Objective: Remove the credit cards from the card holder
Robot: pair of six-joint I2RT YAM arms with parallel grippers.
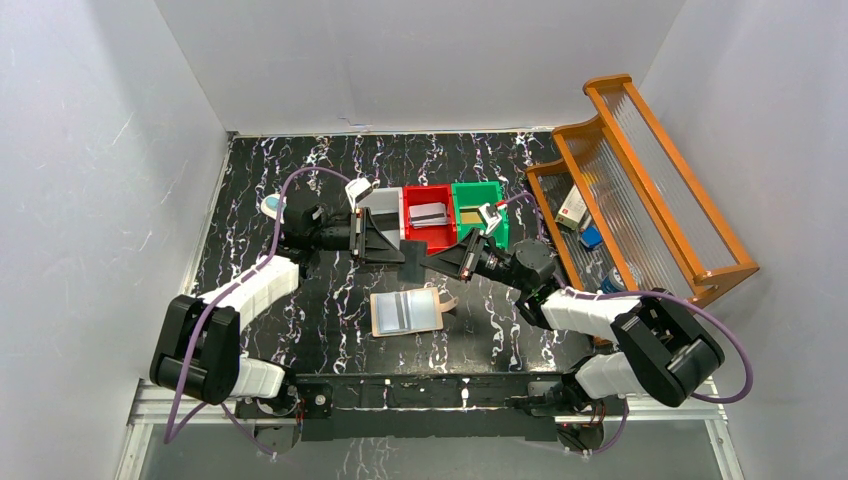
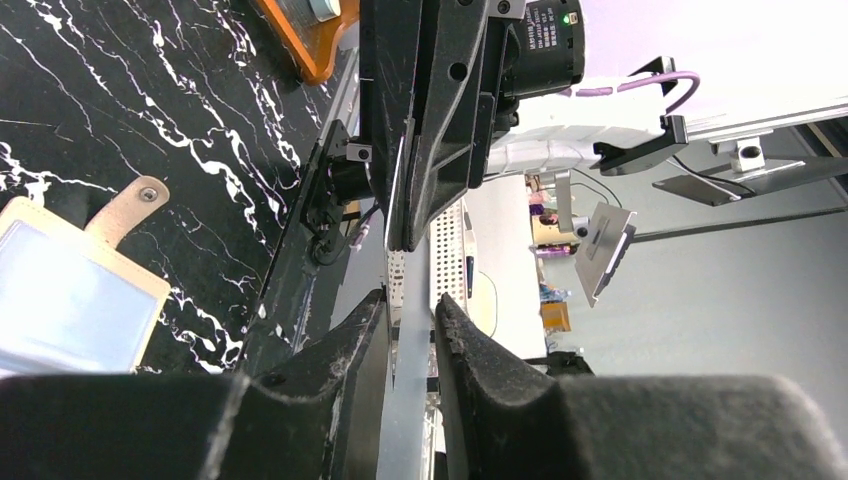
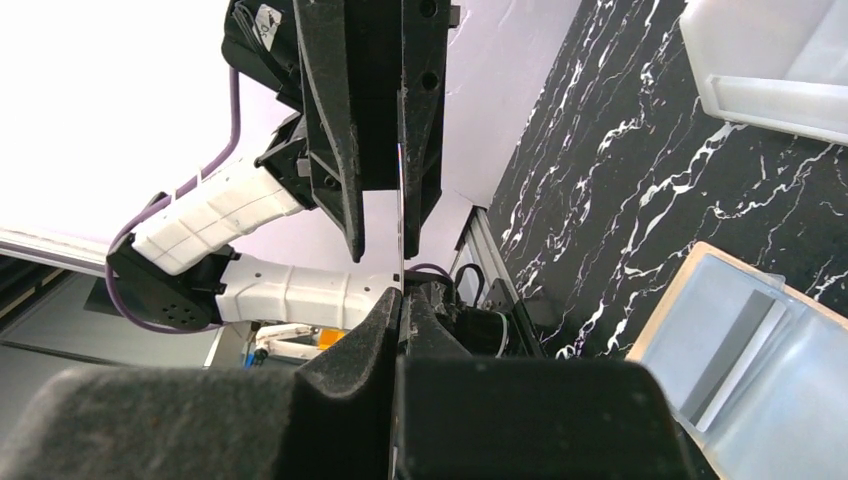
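A dark credit card [image 1: 413, 262] is hanging in the air between the two arms, edge-on to both wrist cameras, above the black marbled surface [image 1: 250, 180] and just behind the card holder [image 1: 407, 312]. The card holder is lying open and flat on the surface near the arms' bases, its pale grey-blue pockets facing up and its snap tab sticking out to the right. The right end effector [image 3: 402, 300] is pinching one edge of the credit card with its jaws pressed together on it. The left end effector [image 2: 410, 330] is straddling the opposite edge from the other side, its jaws standing slightly apart (the right wrist view is showing a sliver of gap beside the card). Behind them a red bin [image 1: 412, 232] is holding a silvery-grey card [image 1: 430, 215], with a green bin [image 1: 500, 228] touching its right side. A wooden rack [image 1: 650, 150] is standing at the far right
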